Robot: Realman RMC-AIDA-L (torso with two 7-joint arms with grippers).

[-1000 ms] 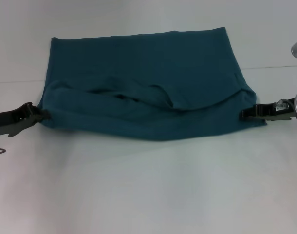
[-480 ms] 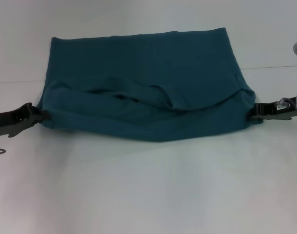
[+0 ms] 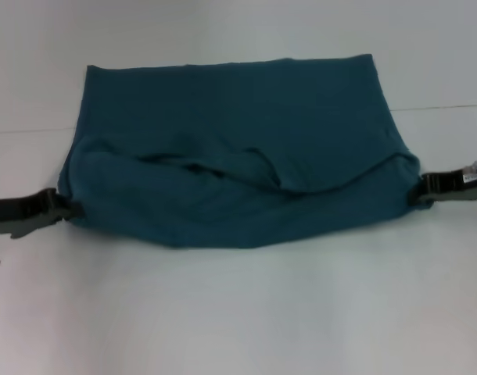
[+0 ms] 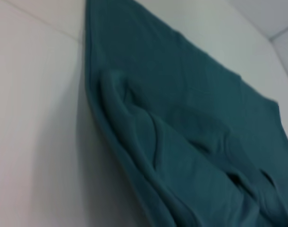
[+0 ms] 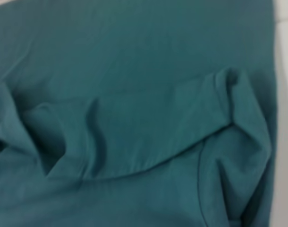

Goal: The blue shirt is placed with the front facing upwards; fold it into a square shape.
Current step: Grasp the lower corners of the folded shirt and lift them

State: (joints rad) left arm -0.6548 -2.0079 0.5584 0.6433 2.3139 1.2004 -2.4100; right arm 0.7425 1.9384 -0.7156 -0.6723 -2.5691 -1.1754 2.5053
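Fabric fills most of the middle of the white table (image 3: 238, 312): the blue shirt (image 3: 231, 133), a large dark teal short-sleeved cotton garment, lies there partly folded, with only plain cloth upward and no print in view. Its far edge is straight and flat toward the far edge of the table. The near part is doubled over and puffy, with a curved fold line and some loose wrinkles across the middle.

The left gripper (image 3: 66, 209) is low at the near left corner of the shirt, touching the cloth. The right gripper (image 3: 421, 191) is at the near right corner in the same way. The jaws of both are closed on the cloth, and the two wrist views show only teal folds.

The two grippers stand at opposite ends of one folded edge, probably so that this edge stays straight and both sides travel together; one arm alone would let the far side sag. The shirt is already a wide rectangle, so the task seems well along. The wrinkled bulge in the near layer may leave the final square uneven.
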